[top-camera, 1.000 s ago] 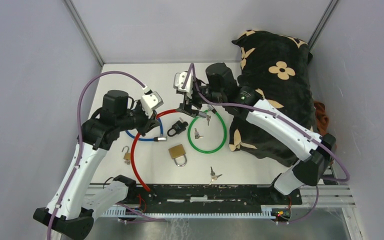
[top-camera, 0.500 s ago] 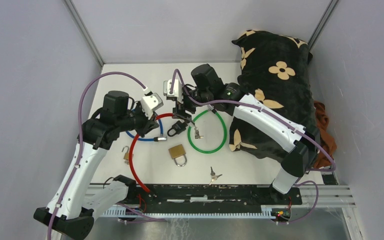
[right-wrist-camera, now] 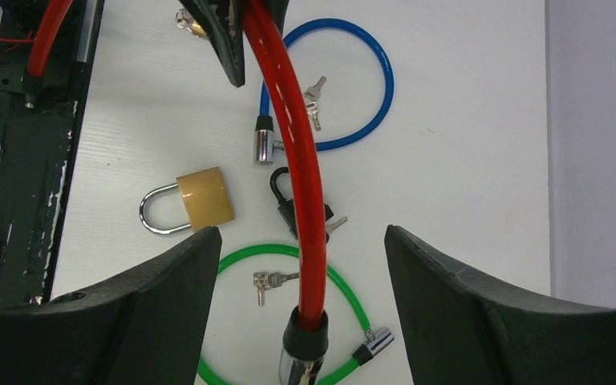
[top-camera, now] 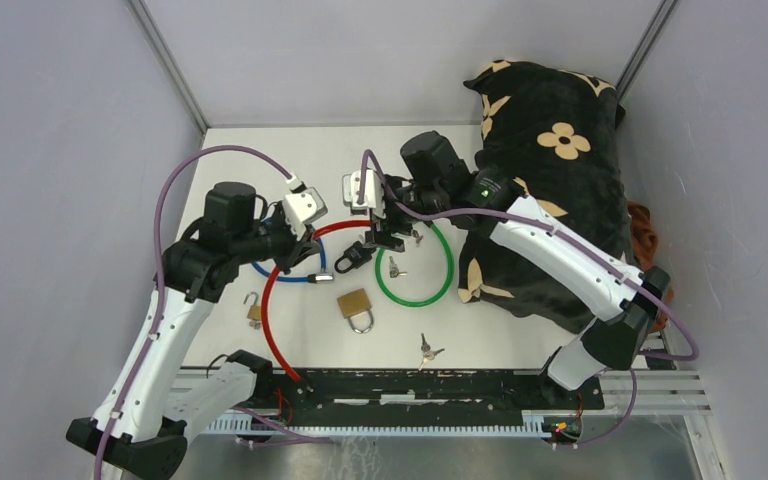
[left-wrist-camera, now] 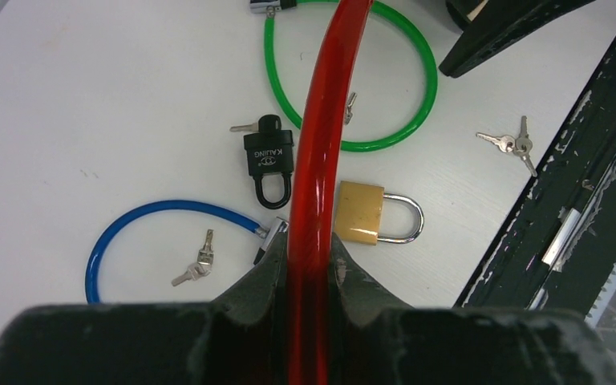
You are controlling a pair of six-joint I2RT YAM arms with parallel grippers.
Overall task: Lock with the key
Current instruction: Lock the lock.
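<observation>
From above, the left gripper (top-camera: 300,245) is clenched on the red cable lock (top-camera: 266,300), which arcs from the near edge of the worktop (top-camera: 260,160) toward its middle. The right gripper (top-camera: 377,238) hangs over the cable's far end.

The left wrist view shows the cable pinched tight.

In the right wrist view the jaws stand released, wide on either side of the cable's metal head (right-wrist-camera: 301,370), with a key bunch (right-wrist-camera: 266,281) on the worktop well below it. Closing off-centre could shove the springy cable sideways.

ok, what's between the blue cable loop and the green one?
The black padlock, with the red cable running over that gap. Left wrist view shows it clearest.
</observation>
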